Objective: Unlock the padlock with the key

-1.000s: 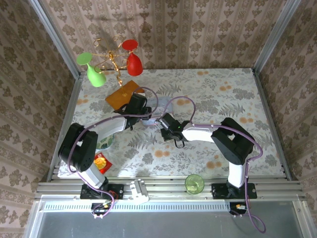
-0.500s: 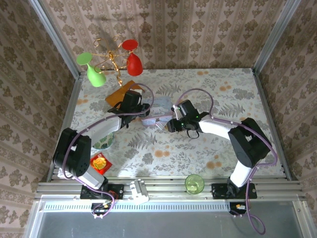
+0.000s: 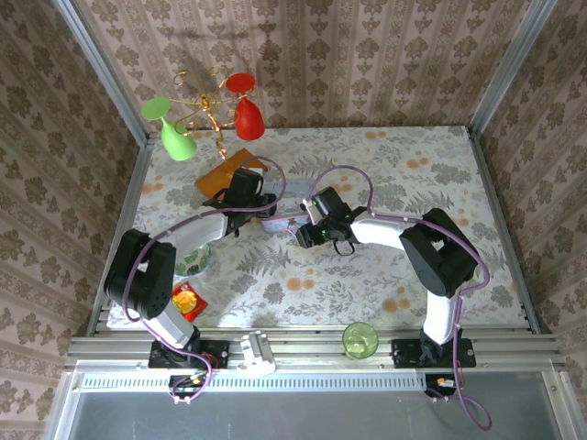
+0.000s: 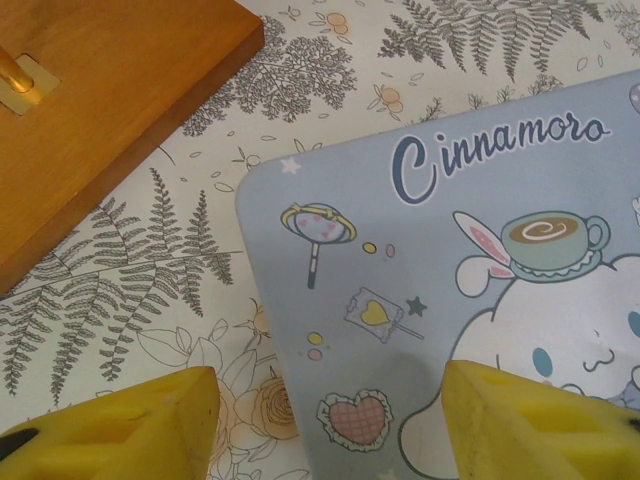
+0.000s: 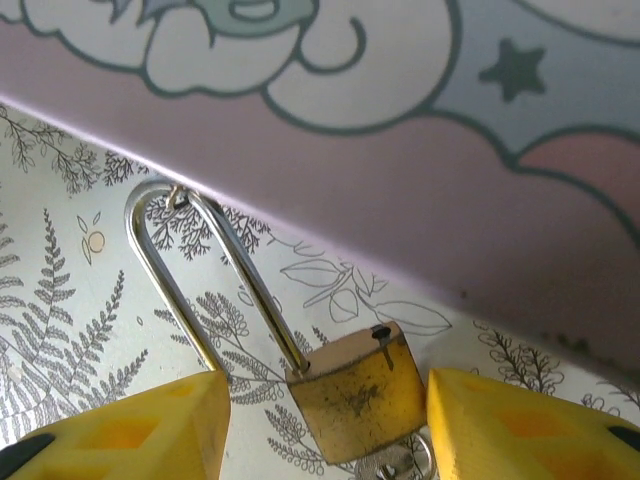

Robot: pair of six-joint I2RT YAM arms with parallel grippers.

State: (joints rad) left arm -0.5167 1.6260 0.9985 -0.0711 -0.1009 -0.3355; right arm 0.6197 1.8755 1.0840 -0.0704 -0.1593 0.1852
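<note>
- The right hand [image 5: 325, 392] was open, its two yellow fingers [image 5: 120, 432] set either side of the padlock [image 5: 355, 395] and gripping nothing. The brass body sat in the gap between them, nearer the right-side finger, and touched neither one as far as could be seen.
- A scrap of pale metal [image 5: 398, 466] poked out at the body's near end. Whether it was the key could not be told.
- The padlock lay flat on the desk [image 5: 60, 300]. Its long axis ran away from the hand and slanted left, body nearest and shackle [image 5: 165, 215] farthest.
- The shackle's bend ended just at the side wall of the pale blue tin [image 5: 400, 180], which crossed the view beyond it.
- By my reading, the right arm was much the nearer to the lock. A plain closing of the fingers would take the body across its width.
- On the far side of the tin [image 4: 450, 290], the left hand [image 4: 330, 405] hung open over the printed lid's corner, holding nothing.
- Beyond that stood a wooden base [image 4: 100, 110].
</note>
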